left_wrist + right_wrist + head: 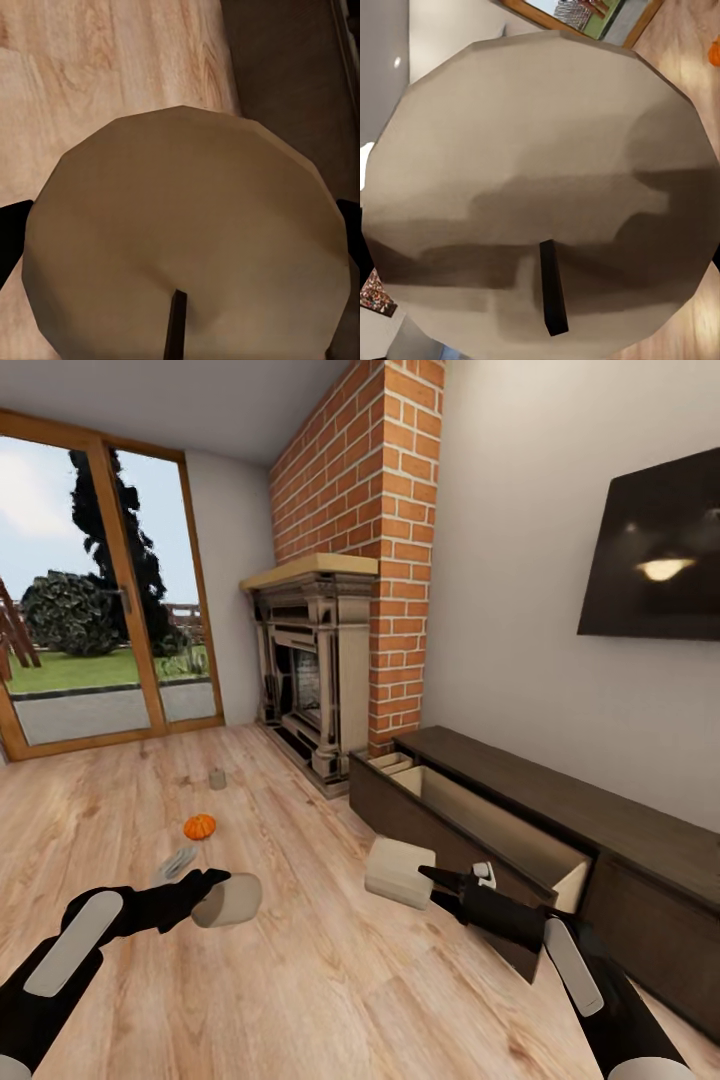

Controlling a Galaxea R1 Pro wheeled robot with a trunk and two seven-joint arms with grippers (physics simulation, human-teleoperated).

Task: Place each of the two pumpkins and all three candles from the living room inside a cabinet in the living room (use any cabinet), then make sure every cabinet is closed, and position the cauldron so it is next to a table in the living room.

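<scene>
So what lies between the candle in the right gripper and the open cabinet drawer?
Nothing: in the head view, the candle in the right gripper overlaps the front of the open drawer.

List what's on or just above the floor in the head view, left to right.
Left gripper holding a candle → orange pumpkin → small candle on the floor → candle in the right gripper → open drawer of the dark cabinet.

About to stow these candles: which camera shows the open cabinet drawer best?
The head view: the open drawer of the cabinet shows its pale inside. In the left wrist view a dark strip past the candle may be the cabinet.
</scene>
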